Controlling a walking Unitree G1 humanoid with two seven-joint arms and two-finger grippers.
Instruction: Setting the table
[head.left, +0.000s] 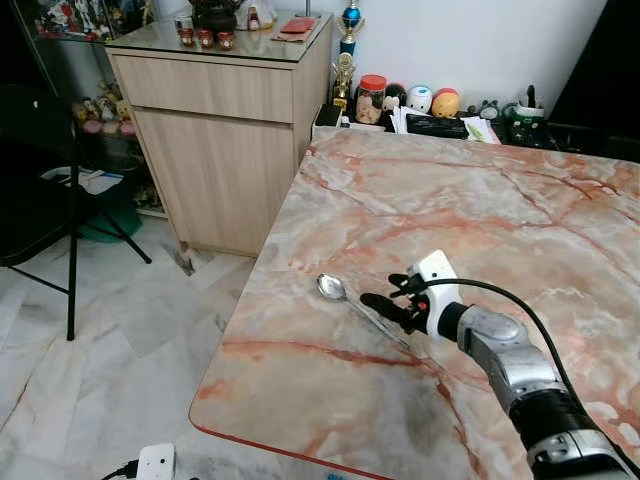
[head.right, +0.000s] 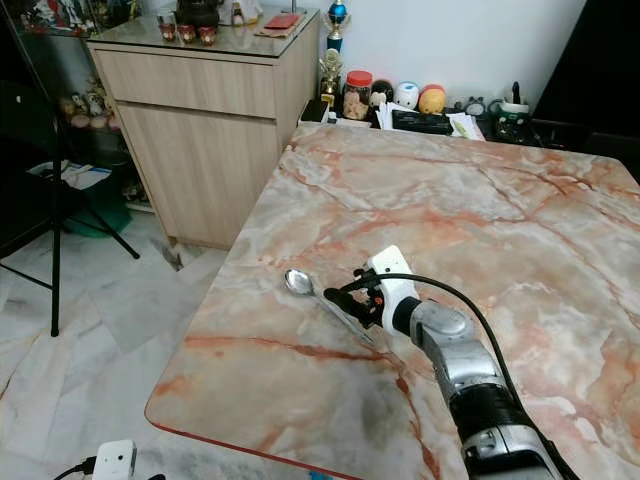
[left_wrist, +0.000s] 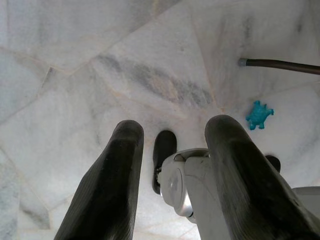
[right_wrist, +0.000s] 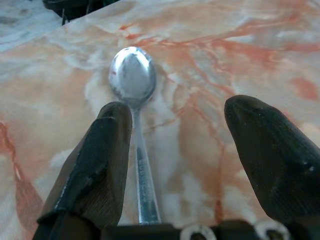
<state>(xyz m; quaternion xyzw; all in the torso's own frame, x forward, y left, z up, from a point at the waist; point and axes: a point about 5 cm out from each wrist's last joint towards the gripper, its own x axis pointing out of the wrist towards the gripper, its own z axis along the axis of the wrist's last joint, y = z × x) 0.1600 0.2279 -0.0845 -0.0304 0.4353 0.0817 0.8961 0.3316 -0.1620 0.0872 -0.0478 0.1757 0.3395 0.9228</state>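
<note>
A metal spoon (head.left: 345, 297) lies flat on the pink-veined marble table (head.left: 480, 200), near its left edge, bowl pointing to the far left. My right gripper (head.left: 388, 295) hovers low over the spoon's handle, open. In the right wrist view the handle (right_wrist: 142, 175) runs between the two black fingers, close beside one finger (right_wrist: 95, 155), and the bowl (right_wrist: 132, 75) lies just past the tips. My left gripper (left_wrist: 175, 127) hangs open over the white floor tiles with nothing between its fingers.
A wooden cabinet (head.left: 225, 130) stands off the table's far left corner. Jars and small clutter (head.left: 440, 105) line the far edge. A black folding chair and a white device (head.left: 157, 462) are on the floor to the left. A blue toy (left_wrist: 259, 114) lies on the tiles.
</note>
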